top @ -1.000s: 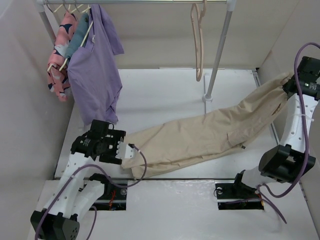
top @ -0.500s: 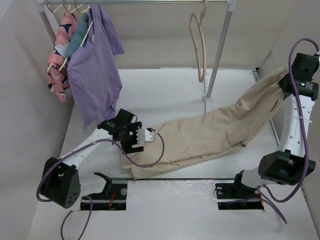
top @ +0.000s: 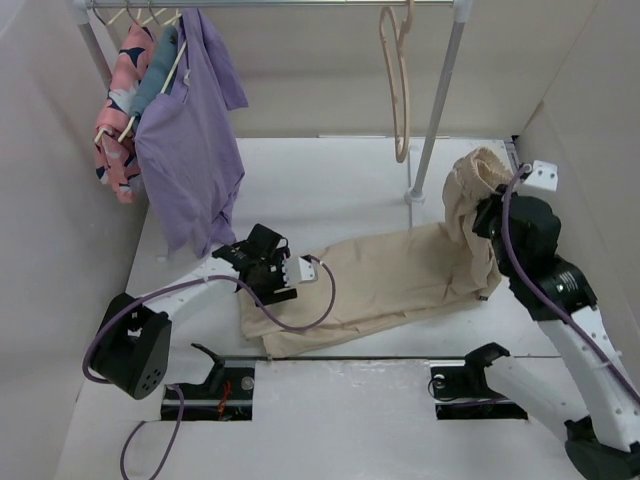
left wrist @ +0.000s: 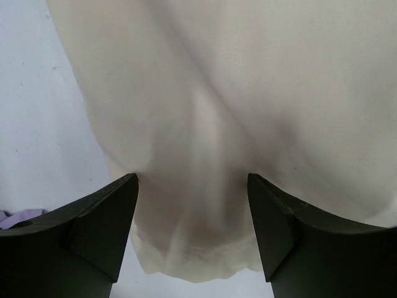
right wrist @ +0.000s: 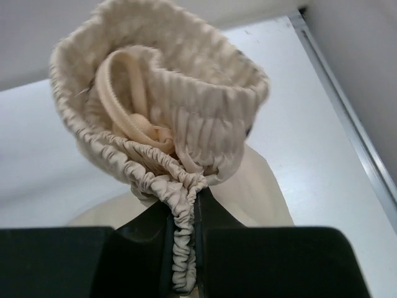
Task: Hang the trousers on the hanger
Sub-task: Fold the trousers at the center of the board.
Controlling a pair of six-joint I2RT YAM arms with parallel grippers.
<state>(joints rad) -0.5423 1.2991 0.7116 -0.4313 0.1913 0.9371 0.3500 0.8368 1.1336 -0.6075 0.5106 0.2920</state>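
Since a second earlier you swung your right hand (right wrist: 193, 214) inward, pinched shut on the elastic waistband (right wrist: 186, 180), a sound hold for soft, limp cream-beige cloth trousers (top: 400, 275) trailing across the white table (top: 330, 190), with your left hand (left wrist: 191, 186) partly open around their hem.

White tabletop (top: 330, 190), cream trousers (top: 400, 275) lying wrinkled across its middle from 7 o'clock toward 3 o'clock, waistband end raised off it there, rack pole foot (top: 415, 196) standing at 1 o'clock

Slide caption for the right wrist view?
Right gripper pinching the elastic waistband of the trousers, white table behind.
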